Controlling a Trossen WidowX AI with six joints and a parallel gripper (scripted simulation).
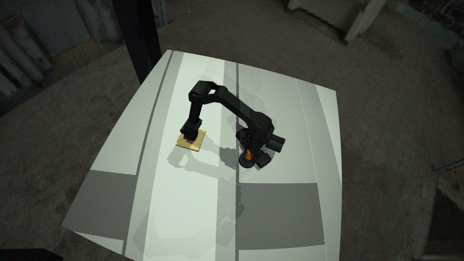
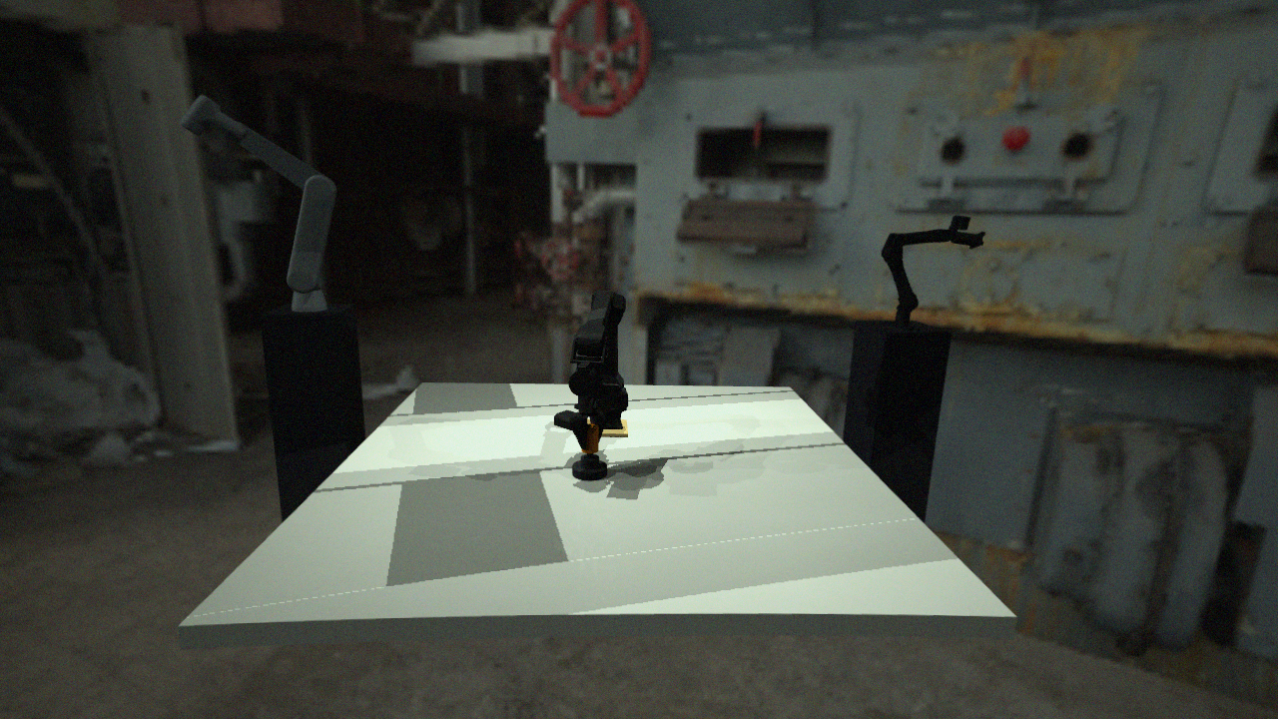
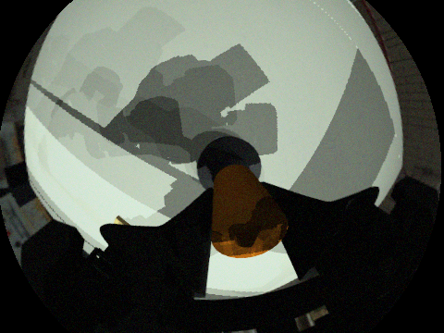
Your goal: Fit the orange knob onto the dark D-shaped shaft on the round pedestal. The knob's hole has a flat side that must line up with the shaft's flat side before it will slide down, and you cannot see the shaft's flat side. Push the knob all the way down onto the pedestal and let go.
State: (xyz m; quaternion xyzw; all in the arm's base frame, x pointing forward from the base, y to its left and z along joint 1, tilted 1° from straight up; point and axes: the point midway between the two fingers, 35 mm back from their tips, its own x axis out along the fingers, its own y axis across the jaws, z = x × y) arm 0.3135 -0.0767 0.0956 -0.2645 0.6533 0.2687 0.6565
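The orange knob (image 1: 248, 155) (image 2: 592, 439) (image 3: 242, 199) is upright, held between the fingers of my gripper (image 1: 249, 153) (image 2: 591, 437) (image 3: 236, 189), which is shut on it. The dark round pedestal (image 1: 245, 165) (image 2: 588, 471) (image 3: 228, 148) stands on the table directly under the knob. In the exterior view a short dark stretch shows between the knob's lower end and the pedestal's wide base. In the wrist view the knob's lower end overlaps the pedestal's middle. The shaft's outline and the knob's hole are hidden, so I cannot tell how far the shaft is inside.
The arm's yellow base plate (image 1: 188, 145) (image 2: 616, 434) is on the pale table (image 1: 185, 207) (image 2: 715, 572). Shadows and darker bands cross the tabletop. Off the table stand a grey arm (image 2: 310, 232) and another black arm (image 2: 898, 268), each on a dark column.
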